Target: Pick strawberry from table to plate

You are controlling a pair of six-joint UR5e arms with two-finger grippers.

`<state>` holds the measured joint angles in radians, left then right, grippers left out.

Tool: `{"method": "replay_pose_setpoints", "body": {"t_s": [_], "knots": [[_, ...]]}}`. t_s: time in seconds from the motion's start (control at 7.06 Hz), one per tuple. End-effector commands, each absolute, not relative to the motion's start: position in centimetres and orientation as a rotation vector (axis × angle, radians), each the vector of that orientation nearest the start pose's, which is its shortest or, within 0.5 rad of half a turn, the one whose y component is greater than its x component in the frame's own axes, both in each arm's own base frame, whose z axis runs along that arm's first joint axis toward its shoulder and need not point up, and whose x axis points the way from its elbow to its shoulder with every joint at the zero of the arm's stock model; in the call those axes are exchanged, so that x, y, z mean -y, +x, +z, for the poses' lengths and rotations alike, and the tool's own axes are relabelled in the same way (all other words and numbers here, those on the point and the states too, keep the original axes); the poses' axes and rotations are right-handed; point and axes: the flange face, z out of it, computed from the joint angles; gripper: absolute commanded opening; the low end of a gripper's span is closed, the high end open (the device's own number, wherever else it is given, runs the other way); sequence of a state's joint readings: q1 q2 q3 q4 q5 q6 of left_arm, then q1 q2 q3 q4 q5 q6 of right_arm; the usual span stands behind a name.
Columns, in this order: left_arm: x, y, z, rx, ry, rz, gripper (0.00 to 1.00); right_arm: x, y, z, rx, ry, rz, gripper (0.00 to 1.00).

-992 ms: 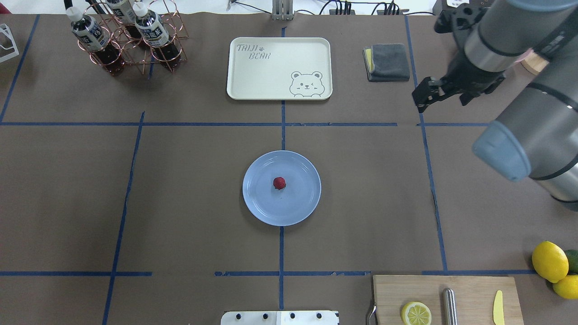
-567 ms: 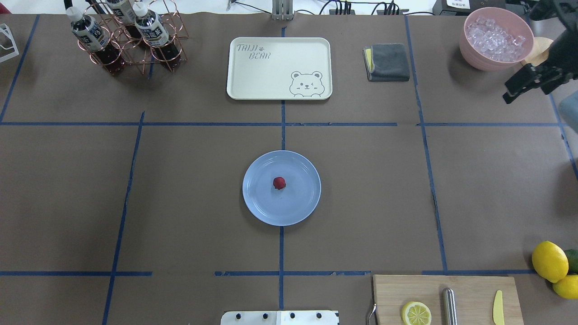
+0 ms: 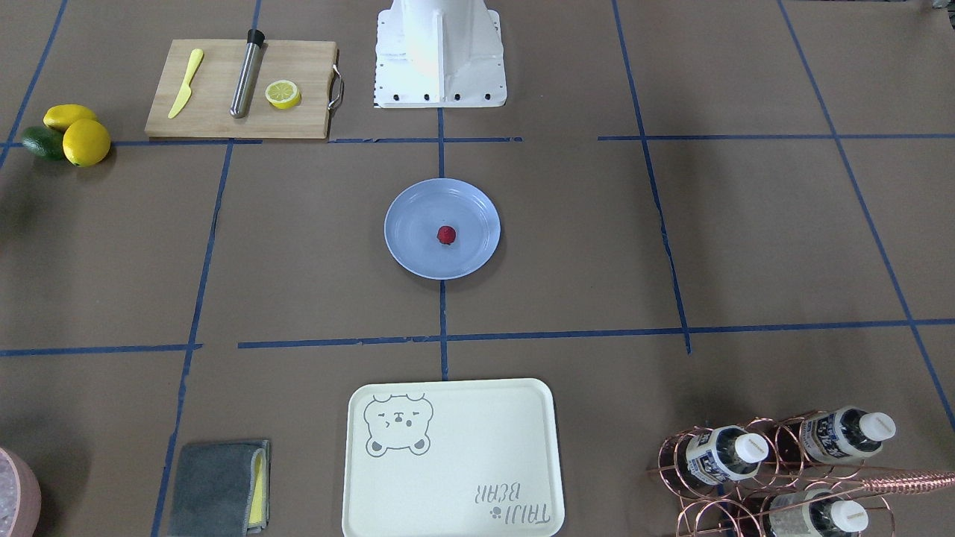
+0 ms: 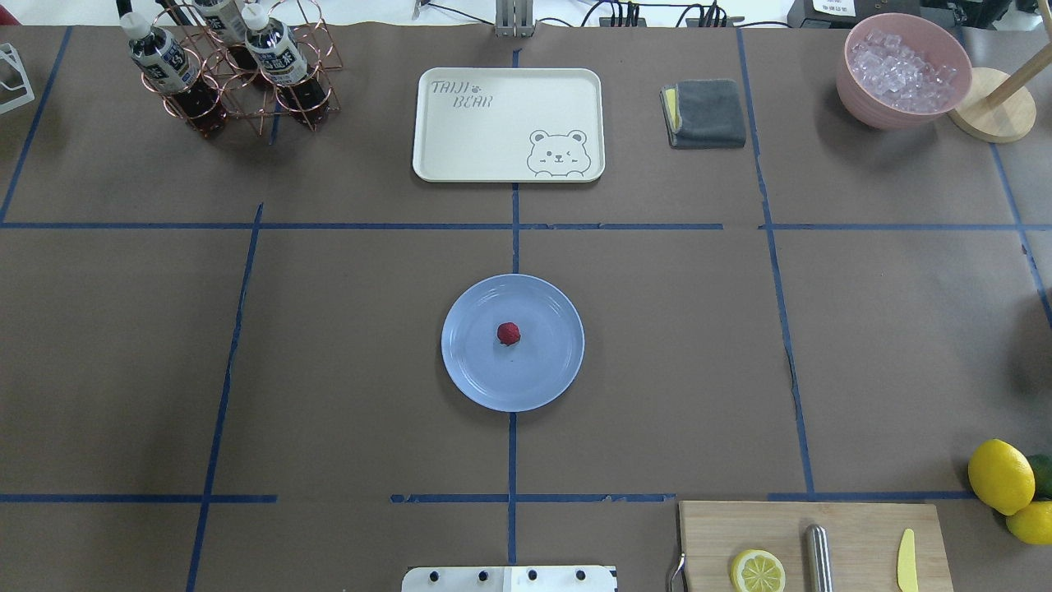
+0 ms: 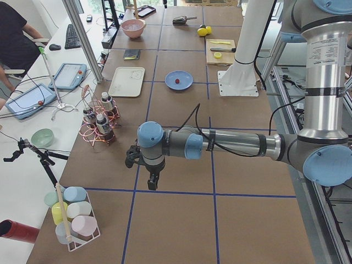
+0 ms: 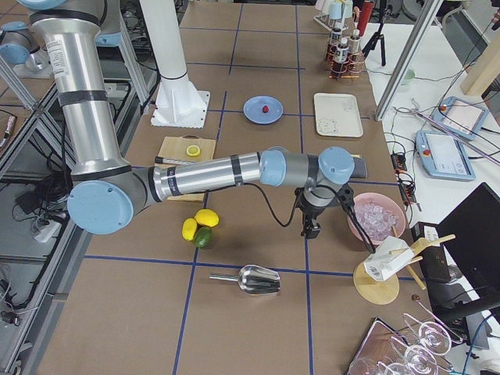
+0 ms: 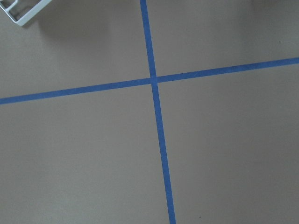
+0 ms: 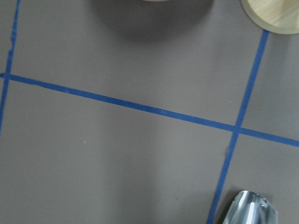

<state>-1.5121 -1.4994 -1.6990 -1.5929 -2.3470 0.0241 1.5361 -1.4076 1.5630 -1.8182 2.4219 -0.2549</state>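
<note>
The strawberry (image 4: 509,333), small and dark red, lies at the middle of the light-blue plate (image 4: 472,374) on the brown table (image 4: 329,345); the front view shows the strawberry (image 3: 446,235) on the plate (image 3: 409,250) too. Neither gripper is in the overhead or front view. The left gripper (image 5: 153,182) hangs over bare table far from the plate, seen only from the left end. Only the right-end view shows the right gripper (image 6: 311,229), beside a pink bowl. I cannot tell whether either is open or shut. Both wrist views show mostly table and tape.
A cream bear tray (image 4: 508,123), a grey cloth (image 4: 705,113) and a copper bottle rack (image 4: 238,66) stand at the back. A pink bowl of ice (image 4: 902,70) is back right. A cutting board (image 4: 814,547) and lemons (image 4: 1000,475) lie front right.
The right arm has swung out of the overhead view to the right, uncovering the pink bowl and a wooden stand. The strawberry and plate have not moved.
</note>
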Motion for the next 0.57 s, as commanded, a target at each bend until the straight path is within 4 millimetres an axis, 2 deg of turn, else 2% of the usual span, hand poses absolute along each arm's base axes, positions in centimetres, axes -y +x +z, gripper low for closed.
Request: {"method": "replay_pose_setpoints", "body": {"t_s": [0.0, 0.14, 0.42], "knots": [[46.9, -3.6, 62.7, -0.782, 0.062, 0.108, 1.00, 51.4, 7.7, 65.4, 0.865, 0.020, -0.188, 1.00], [46.8, -3.6, 62.8, -0.779, 0.059, 0.107, 1.00, 50.3, 7.6, 66.7, 0.863, -0.003, -0.179, 1.00], [46.8, -3.6, 62.8, -0.776, 0.061, 0.109, 1.00, 49.5, 7.6, 67.4, 0.859, 0.014, -0.180, 1.00]]}}
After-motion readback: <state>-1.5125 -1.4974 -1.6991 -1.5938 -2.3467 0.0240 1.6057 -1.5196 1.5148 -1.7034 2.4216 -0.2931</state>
